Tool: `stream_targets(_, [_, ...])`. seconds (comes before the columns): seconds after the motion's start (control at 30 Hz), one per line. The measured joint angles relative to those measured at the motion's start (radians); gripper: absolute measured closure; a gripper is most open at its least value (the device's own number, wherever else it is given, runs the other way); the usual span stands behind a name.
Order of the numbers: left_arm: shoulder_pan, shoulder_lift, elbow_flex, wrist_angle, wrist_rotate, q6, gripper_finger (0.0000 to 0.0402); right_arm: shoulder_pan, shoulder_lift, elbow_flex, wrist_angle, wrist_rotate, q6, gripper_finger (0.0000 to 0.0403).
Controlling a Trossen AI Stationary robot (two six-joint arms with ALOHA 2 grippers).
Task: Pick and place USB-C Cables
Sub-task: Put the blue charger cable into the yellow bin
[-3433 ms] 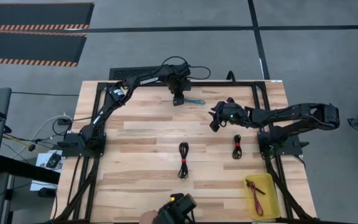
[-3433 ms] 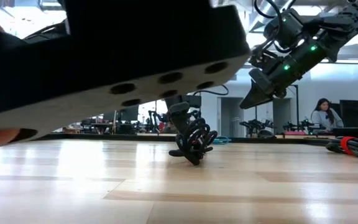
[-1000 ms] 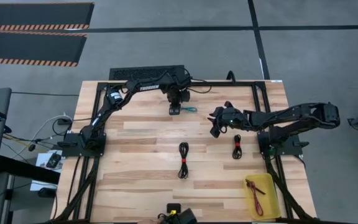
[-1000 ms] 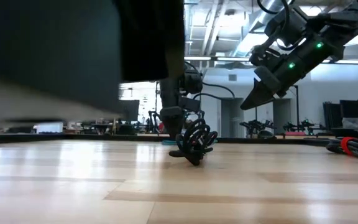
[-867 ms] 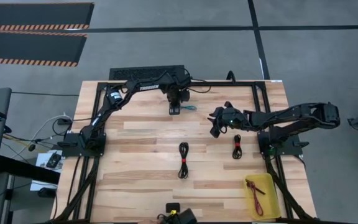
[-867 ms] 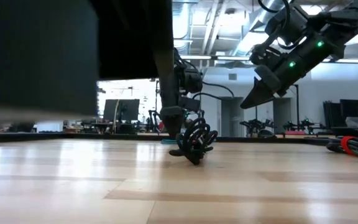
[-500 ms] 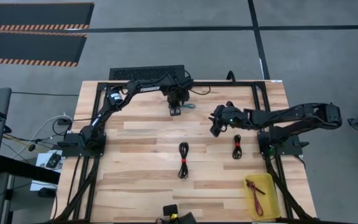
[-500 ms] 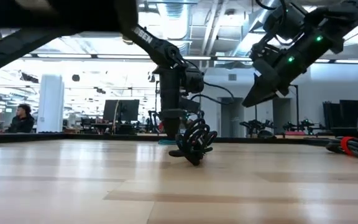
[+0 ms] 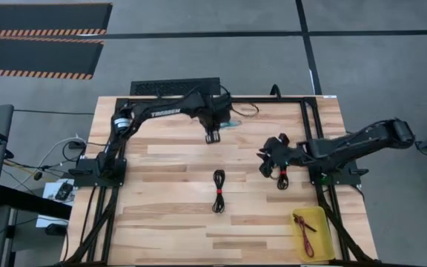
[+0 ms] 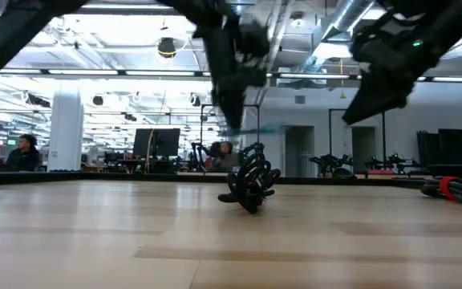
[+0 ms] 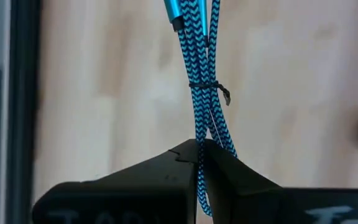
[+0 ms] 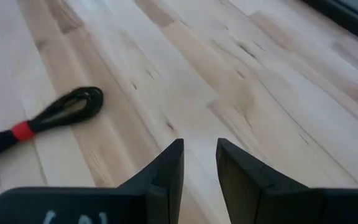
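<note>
Since the earlier frames my right arm has moved toward the right-hand black cable, and my left arm has lifted the teal cable clear of the wood at the far edge.

The left gripper (image 11: pixel 199 149) has its jaws clamped on the teal-blue braided USB-C cable bundle (image 11: pixel 205 93), which hangs from them, tied at its middle with a thin black twist. In the high view that bundle (image 9: pixel 228 122) shows just beside the left gripper (image 9: pixel 213 136), near the far rail of the pale wooden tabletop (image 9: pixel 161 200).

The right gripper (image 9: pixel 269 165) hovers close to a short black cable bundle with a red band (image 9: pixel 282 176); the right wrist view shows its jaws a little apart over bare wood, with that bundle (image 12: pixel 42 124) lying off to one side, not between them. A second black cable bundle with a red band (image 9: pixel 218 190) lies near the middle of the tabletop, untouched.

The yellow plastic tray (image 9: pixel 319 216) at the near right corner holds the dark red cable bundle (image 9: pixel 303 230) and nothing else that I can see.

I judge the carry step is in hand: next I need to bring the left arm to the middle of the table, then hand the teal cable to the right gripper.
</note>
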Motion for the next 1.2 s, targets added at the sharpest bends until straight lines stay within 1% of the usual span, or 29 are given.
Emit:
stream_targets(0.1, [-0.087,-0.020,0.000,0.033,0.010,-0.035,0.0401,0.108,-0.033,-0.001,-0.081,0.115,0.112,0.0285])
stream_targets(0.27, [-0.231,-0.025,-0.005,0.185,0.048,-0.055,0.0401,0.308,-0.104,-0.001,-0.192,0.285,0.287,0.0285])
stream_targets(0.33, [-0.282,-0.025,-0.051,0.339,0.075,-0.031,0.0401,0.393,-0.130,-0.001,-0.223,0.361,0.351,0.0285])
stream_targets(0.43, [-0.330,-0.021,-0.176,0.585,0.144,-0.040,0.0401,0.520,-0.148,-0.001,-0.279,0.472,0.437,0.0285])
stream_targets(0.47, [-0.338,-0.020,-0.222,0.672,0.151,-0.052,0.0401,0.557,-0.149,-0.001,-0.302,0.510,0.480,0.0285])
stream_targets(0.53, [-0.344,-0.020,-0.321,0.842,0.134,-0.081,0.0401,0.630,-0.149,-0.008,-0.336,0.564,0.576,0.0285])
stream_targets(0.63, [-0.354,-0.028,-0.463,1.068,0.117,-0.117,0.0401,0.733,-0.134,-0.069,-0.276,0.631,0.683,0.0285])
stream_targets(0.73, [-0.373,-0.032,-0.569,1.350,0.142,-0.163,0.0401,0.804,-0.111,-0.154,-0.121,0.693,0.725,0.0282])
stream_targets(0.8, [-0.382,-0.034,-0.627,1.538,0.178,-0.213,0.0401,0.828,-0.091,-0.209,0.017,0.728,0.707,0.0274])
stream_targets(0.9, [-0.391,-0.035,-0.715,1.790,0.169,-0.265,0.0401,0.835,-0.065,-0.260,0.203,0.761,0.607,0.0251])
stream_targets(1.03, [-0.400,-0.035,-0.805,2.058,0.149,-0.334,0.0401,0.793,-0.052,-0.266,0.342,0.760,0.453,0.0209])
stream_targets(1.1, [-0.406,-0.036,-0.826,2.110,0.125,-0.363,0.0401,0.761,-0.052,-0.266,0.433,0.744,0.348,0.0190])
stream_targets(1.2, [-0.424,-0.035,-0.836,2.105,0.074,-0.369,0.0401,0.706,-0.051,-0.266,0.608,0.663,0.156,0.0174])
